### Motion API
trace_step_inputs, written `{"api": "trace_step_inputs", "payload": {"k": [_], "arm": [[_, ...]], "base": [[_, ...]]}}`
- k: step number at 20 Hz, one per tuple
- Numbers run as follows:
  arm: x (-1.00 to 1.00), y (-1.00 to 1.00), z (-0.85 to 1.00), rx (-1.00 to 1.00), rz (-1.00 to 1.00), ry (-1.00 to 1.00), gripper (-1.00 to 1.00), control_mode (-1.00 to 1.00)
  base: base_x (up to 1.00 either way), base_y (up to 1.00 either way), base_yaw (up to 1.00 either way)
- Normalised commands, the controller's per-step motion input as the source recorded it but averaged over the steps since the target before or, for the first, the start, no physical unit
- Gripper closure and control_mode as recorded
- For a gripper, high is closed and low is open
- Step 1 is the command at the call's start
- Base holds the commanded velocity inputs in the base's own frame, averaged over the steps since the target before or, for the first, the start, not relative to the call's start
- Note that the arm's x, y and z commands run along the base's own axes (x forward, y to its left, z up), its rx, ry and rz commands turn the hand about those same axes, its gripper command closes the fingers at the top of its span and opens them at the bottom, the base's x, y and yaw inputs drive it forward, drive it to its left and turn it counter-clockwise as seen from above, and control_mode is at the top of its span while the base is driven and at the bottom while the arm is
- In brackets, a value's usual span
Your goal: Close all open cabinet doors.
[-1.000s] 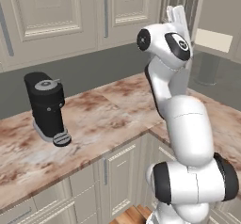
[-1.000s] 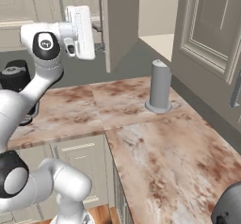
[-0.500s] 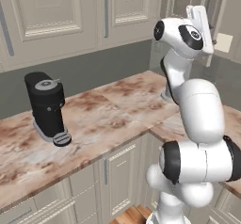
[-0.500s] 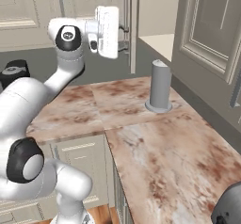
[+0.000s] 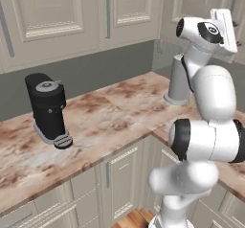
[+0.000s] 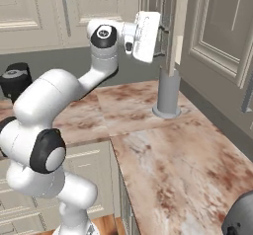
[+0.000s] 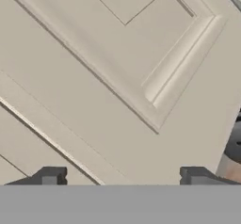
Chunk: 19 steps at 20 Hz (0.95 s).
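Observation:
An open cream cabinet door [image 6: 178, 21] stands edge-on above the counter corner, swung out from the wall cabinets. My gripper [image 6: 161, 33] is held high, its fingers pointing straight at that door's face and very close to it. In the hand view the door's raised panel moulding [image 7: 141, 63] spreads across the frame, and the two dark fingertips [image 7: 49, 176] stand wide apart with nothing between them; the gripper [image 7: 122, 178] is open. From the left, the white hand [image 5: 226, 26] shows at the upper right. The other wall cabinet doors [image 5: 52, 11] with grey bar handles are shut.
A grey cylinder [image 6: 168, 93] stands on the marble counter [image 6: 163, 150] just below the open door. A black coffee machine [image 5: 48, 109] sits at the left. A dark round object [image 6: 242, 219] is at the near right corner. Base cabinets run below.
The arm has swung right across the counter corner, the hand pushing the open door right, toward closed. The base has not moved.

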Motion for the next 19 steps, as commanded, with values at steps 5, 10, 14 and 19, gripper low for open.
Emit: {"api": "trace_step_inputs", "payload": {"k": [5, 10, 14, 19], "arm": [[0.1, -1.0, -0.17, 0.0, -0.14, 0.09, -1.0, -1.0], [0.08, -1.0, -0.15, 0.0, -0.12, 0.09, -1.0, -1.0], [0.08, -1.0, -0.14, 0.0, -0.09, 0.09, -1.0, -1.0], [-0.01, -0.9, -0.11, 0.0, -0.04, 0.05, -1.0, -1.0]], "base": [[0.0, 0.0, 0.0], [0.0, 0.0, 0.0], [0.0, 0.0, 0.0], [0.0, 0.0, 0.0]]}}
